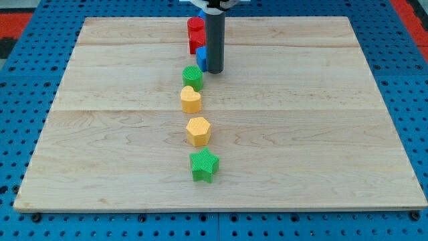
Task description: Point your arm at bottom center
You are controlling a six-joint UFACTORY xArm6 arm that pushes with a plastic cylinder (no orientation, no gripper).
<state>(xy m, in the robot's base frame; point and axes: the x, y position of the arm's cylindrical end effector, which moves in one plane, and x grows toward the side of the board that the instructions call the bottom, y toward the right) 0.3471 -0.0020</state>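
My tip (214,69) is at the lower end of the dark rod, near the view's top centre of the wooden board (321,134). It stands just right of a green round block (192,77) and right of a blue block (201,57) that the rod partly hides. Red blocks (195,35) sit just above and left of the rod. Below the tip a column runs down the view: a yellow heart block (190,100), a yellow hexagon block (198,130) and a green star block (204,165) near the view's bottom centre.
The board lies on a blue perforated table (27,100). A red surface (13,17) shows at the view's top left corner, and another red surface (411,13) at the top right corner.
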